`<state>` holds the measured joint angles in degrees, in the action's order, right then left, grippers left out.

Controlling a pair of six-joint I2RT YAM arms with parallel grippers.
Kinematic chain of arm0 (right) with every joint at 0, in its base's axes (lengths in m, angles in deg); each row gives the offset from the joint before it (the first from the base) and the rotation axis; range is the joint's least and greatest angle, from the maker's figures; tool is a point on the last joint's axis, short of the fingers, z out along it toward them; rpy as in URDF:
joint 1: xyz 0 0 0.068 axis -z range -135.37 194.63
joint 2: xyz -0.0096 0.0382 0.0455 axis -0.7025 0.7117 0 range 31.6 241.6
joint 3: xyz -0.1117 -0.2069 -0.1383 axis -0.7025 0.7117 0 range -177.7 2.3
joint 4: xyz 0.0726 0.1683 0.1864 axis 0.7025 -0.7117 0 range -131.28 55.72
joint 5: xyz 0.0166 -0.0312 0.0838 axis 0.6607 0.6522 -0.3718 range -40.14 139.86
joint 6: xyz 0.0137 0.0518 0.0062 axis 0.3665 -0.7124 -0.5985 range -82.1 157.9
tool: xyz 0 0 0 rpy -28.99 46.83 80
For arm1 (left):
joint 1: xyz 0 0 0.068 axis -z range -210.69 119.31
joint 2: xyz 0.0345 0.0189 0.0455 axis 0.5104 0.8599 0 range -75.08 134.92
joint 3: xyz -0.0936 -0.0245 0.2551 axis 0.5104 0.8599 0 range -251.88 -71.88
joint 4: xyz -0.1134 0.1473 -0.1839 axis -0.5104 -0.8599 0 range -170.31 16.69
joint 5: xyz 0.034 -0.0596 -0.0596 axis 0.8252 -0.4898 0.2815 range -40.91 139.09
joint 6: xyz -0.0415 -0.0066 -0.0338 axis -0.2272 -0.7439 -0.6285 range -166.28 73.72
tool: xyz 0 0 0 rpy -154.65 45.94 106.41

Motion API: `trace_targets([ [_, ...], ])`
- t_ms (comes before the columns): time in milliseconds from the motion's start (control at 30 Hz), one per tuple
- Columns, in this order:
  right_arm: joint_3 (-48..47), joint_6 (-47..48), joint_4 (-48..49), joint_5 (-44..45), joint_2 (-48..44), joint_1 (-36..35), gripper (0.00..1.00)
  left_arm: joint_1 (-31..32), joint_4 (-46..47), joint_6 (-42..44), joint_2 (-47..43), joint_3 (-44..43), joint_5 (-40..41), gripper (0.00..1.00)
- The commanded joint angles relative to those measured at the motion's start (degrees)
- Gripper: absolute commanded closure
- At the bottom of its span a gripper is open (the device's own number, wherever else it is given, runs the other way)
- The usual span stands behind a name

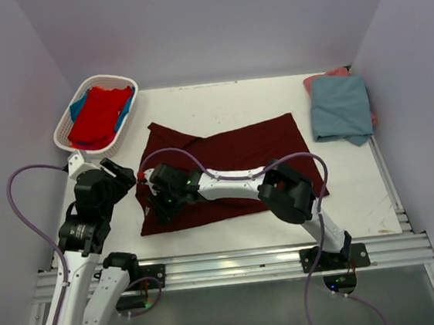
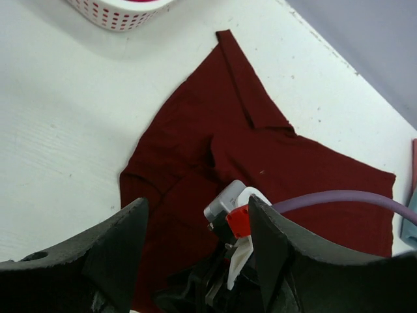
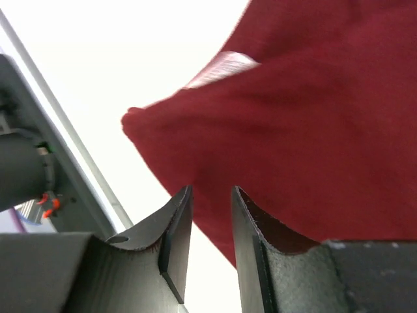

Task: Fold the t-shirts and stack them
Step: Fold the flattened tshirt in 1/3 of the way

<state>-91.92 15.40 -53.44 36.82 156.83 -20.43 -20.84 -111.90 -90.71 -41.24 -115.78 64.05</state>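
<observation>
White slatted basket at far left corner of table, near the left wall. Inside: bright red t-shirt on top, blue t-shirt showing at the edges under it (pile reaches about rim height).

Left gripper hangs just in front of the basket, over the left end of the dark maroon t-shirt. Jaws spread wide, nothing in them.

Right gripper is right next to it. The right arm reaches across the maroon cloth from its base on the right. Its jaws are parted by a narrow gap, tips at the shirt's near-left edge. Can't tell if the tips touch the cloth. The wrist view shows a cloth corner lifted slightly off the white surface there.

Maroon t-shirt lies mid-table, mostly flat, one sleeve pointing toward the basket and stopping short of it. Its near edge lies close to the metal rail at the table front.

Far right corner: folded grey-blue t-shirt on top of salmon pink t-shirt, only a pink rim showing. The stack sits against the right wall.

Bare table: a strip along the far edge, a band between the maroon shirt and the stack, and the near-right corner.
</observation>
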Motion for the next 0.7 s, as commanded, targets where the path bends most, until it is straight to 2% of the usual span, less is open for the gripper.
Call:
trace_targets([
  [0, -3.43, 0.00, -2.72, -0.85, 0.89, -1.21, 0.65, 0.26, -0.70, -1.01, 0.08, 1.27, -0.11, 0.33],
  [133, -3.96, 0.00, -3.16, 0.29, 1.60, -1.48, 0.65, 0.26, 0.70, -0.67, -0.71, 2.85, -0.28, 0.31],
  [233, -4.22, 0.61, -4.57, 2.40, 1.16, -1.39, 0.67, 0.26, 1.85, 0.74, 1.91, 4.87, -1.77, 0.32],
  [300, -2.74, 0.97, -5.10, 7.75, -0.76, -1.13, 0.68, 0.26, 2.81, 1.35, 4.03, 6.28, -5.27, 0.33],
  [400, 2.88, 1.06, -4.23, 15.47, -8.22, 1.15, 0.69, 0.26, 5.36, 3.81, 7.19, 8.91, -12.74, 0.39],
  [467, 9.82, 0.27, -2.04, 21.88, -16.75, 4.57, 0.69, 0.26, 4.76, 5.48, 8.95, 9.71, -16.69, 0.43],
  [533, 15.60, -0.96, -0.97, 23.49, -24.11, 10.00, 0.69, 1.05, 4.05, 6.36, 10.18, 8.84, -18.91, 0.48],
  [667, 19.85, -0.35, -2.37, 24.90, -31.16, 18.02, 0.69, 1.05, -1.38, 6.28, 11.68, 7.08, -20.58, 0.49],
])
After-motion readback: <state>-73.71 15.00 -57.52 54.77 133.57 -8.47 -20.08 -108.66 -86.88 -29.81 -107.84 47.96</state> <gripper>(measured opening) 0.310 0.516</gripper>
